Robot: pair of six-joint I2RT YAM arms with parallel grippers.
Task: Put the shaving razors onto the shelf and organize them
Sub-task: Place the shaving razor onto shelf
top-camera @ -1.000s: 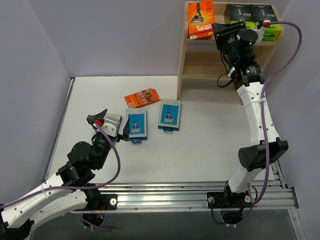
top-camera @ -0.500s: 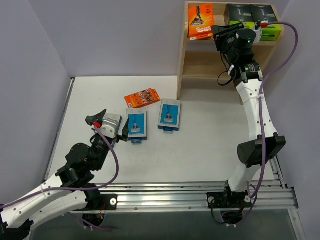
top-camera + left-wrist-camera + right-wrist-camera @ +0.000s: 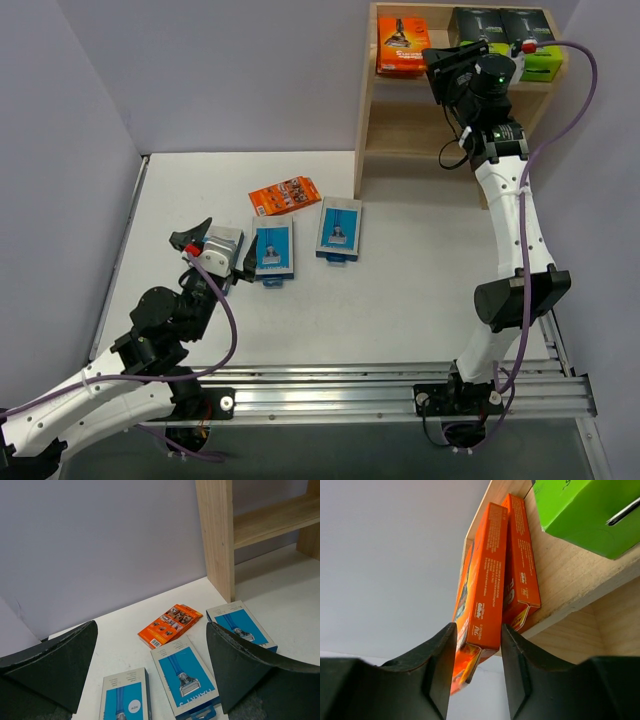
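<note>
Right two-finger gripper (image 3: 477,627): jaws narrow, flanking a flat orange razor pack (image 3: 485,570) lying on the top tier of the light wooden shelf (image 3: 570,580); whether they press it cannot be told. A second flat orange pack (image 3: 520,565) touches it, and two black boxes with lime-green ends (image 3: 500,25) are alongside. Left gripper (image 3: 151,624): jaws wide, holding nothing, above the white table (image 3: 400,280), where a third orange pack (image 3: 284,195) and three light-blue razor cards (image 3: 187,677) lie flat
</note>
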